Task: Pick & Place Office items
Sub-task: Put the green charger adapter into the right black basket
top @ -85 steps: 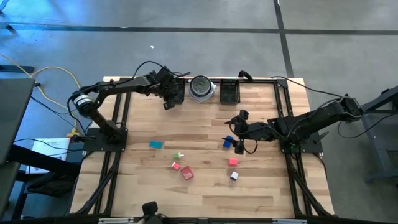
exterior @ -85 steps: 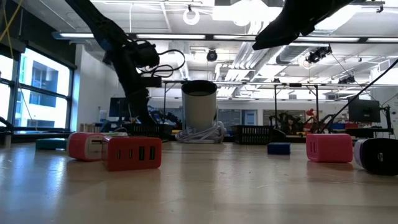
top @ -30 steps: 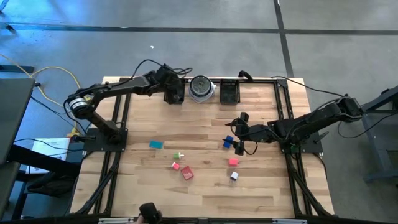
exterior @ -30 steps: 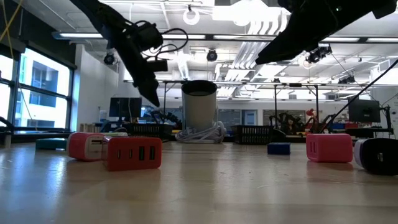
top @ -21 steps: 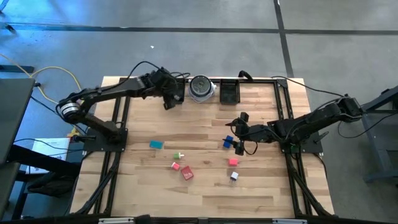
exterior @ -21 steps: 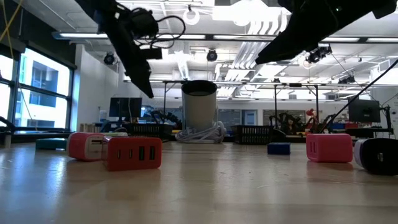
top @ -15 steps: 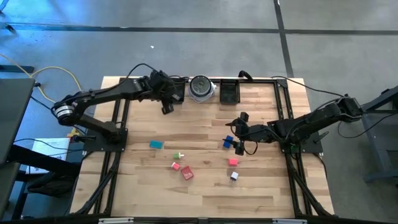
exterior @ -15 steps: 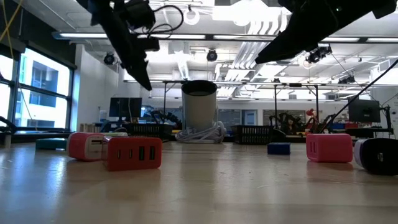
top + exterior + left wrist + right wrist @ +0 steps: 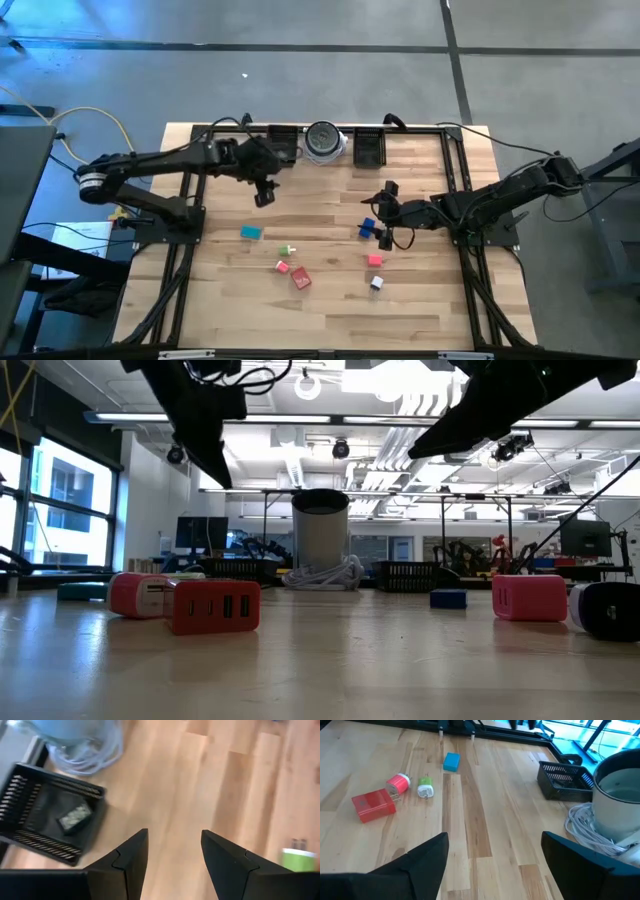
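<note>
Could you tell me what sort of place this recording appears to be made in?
Probably a robotics lab or workshop: a wooden table stands on a bare concrete floor, and behind it the low view shows an open hall with exposed ceiling ducts and workbenches.

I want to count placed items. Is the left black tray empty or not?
Not empty. In the left wrist view, the left tray holds one small dark item on its floor. The left gripper hangs open, with nothing between its fingers.

No readable text, label or number anywhere
</note>
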Available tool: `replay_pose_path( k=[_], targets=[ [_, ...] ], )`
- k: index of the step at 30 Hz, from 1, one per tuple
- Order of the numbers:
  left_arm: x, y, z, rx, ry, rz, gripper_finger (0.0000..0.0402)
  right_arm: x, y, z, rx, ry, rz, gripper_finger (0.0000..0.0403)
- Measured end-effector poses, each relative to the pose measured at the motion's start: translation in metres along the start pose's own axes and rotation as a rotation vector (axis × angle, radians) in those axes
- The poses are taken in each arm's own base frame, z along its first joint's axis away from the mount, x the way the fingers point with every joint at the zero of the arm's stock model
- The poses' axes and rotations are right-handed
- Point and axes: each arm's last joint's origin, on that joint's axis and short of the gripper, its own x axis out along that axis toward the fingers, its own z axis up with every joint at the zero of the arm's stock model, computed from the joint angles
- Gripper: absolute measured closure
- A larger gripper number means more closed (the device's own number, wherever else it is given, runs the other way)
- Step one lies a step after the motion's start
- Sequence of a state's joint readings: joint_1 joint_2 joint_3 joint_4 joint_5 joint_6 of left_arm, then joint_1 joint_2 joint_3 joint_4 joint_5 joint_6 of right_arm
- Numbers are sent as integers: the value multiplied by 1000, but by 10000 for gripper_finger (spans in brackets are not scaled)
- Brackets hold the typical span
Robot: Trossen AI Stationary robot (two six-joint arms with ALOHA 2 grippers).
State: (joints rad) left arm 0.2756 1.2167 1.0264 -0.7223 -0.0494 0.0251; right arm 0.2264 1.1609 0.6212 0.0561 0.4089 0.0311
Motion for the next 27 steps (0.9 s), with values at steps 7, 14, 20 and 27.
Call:
replay_pose_path(
  k=[7,14,20,27],
  targets=[
    [-3,-35,-2,54,8,-88,226,0,0,0,-1,-1,14,97],
    [-10,-69,-9,79,22,-114,227,1,0,0,25,5,94,97],
    [-17,-94,-19,91,32,-108,227,1,0,0,24,5,95,97],
    [-20,-124,-23,102,-5,-170,227,1,1,0,32,6,96,97]
  ],
)
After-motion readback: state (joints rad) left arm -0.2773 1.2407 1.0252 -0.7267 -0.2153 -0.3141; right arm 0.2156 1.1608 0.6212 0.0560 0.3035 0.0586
